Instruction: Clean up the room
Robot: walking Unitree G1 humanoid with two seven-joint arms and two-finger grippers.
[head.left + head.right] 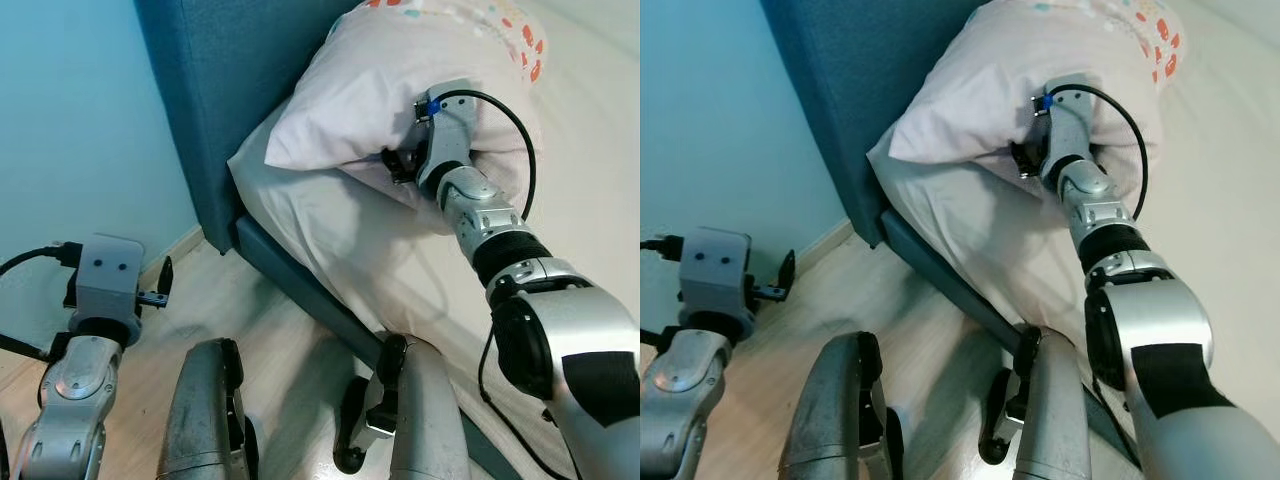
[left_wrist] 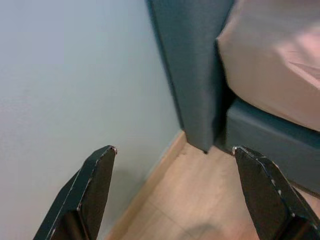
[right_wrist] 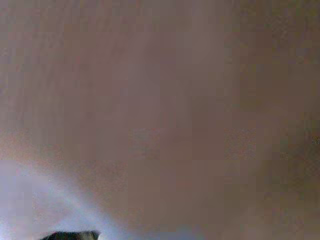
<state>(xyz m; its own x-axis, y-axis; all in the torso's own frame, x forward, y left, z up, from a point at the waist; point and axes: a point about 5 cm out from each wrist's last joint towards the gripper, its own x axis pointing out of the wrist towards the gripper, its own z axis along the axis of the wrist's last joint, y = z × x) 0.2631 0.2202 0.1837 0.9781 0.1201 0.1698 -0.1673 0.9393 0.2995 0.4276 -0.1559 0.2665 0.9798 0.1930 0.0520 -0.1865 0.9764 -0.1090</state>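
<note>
A pale pink pillow (image 1: 400, 80) with orange spots on its far end lies at the head of the bed, against the teal headboard (image 1: 220, 90). My right gripper (image 1: 398, 165) is pushed into the pillow's lower edge, where the fabric folds around it. In the right wrist view, pink pillow cloth (image 3: 160, 100) lies right up against the camera. My left gripper (image 1: 160, 290) hangs low on the left, over the wooden floor near the wall. It is open (image 2: 175, 150) with nothing between its fingers.
The mattress in a pale sheet (image 1: 340, 240) sits on a teal bed frame (image 1: 300, 290) that runs diagonally in front of me. A light blue wall (image 1: 70, 130) closes off the left. My legs (image 1: 205, 410) stand on the wooden floor (image 1: 250, 310) beside the bed.
</note>
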